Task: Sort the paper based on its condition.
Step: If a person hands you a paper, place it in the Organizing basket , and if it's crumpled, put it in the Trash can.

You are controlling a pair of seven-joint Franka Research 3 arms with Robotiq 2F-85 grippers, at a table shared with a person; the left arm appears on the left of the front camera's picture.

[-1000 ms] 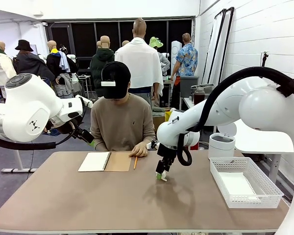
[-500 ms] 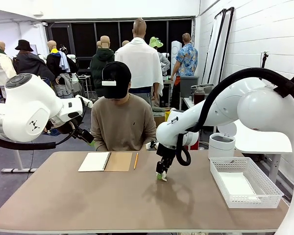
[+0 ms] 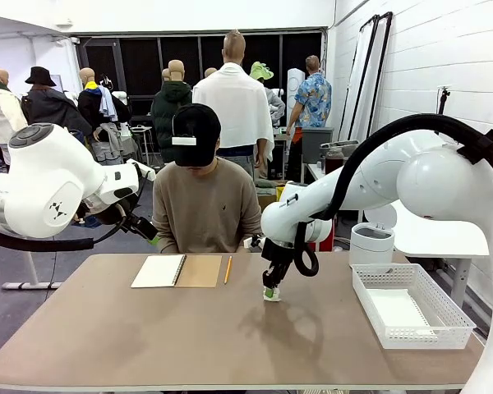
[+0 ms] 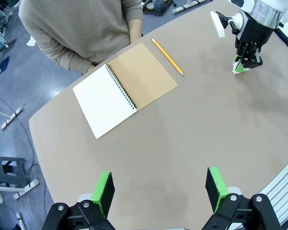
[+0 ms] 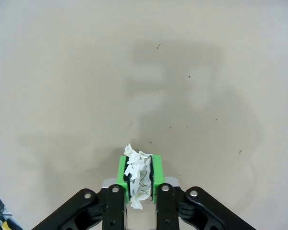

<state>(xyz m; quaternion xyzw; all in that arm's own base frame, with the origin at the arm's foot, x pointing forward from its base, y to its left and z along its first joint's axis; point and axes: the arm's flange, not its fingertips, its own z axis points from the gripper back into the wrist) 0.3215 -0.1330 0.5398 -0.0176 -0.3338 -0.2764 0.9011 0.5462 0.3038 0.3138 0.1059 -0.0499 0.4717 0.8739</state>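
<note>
Crumpled white paper (image 5: 138,178) is sitting squeezed between the green pads of the right gripper (image 3: 270,293), low over the brown table (image 3: 189,336). Left gripper (image 4: 158,190) is hanging open. Lifting slowly should keep the wad from slipping.

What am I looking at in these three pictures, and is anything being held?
Two white robot arms share a table with a seated person. The front picture looks across at that person; the other two come from cameras on each arm's wrist. The right gripper is pinched on a crumpled paper just above the tabletop. The left gripper hangs open above the table, holding nothing. On the table lie an open notebook, a pencil beside it, and a white mesh basket at the robot's right, with a flat white sheet inside.
</note>
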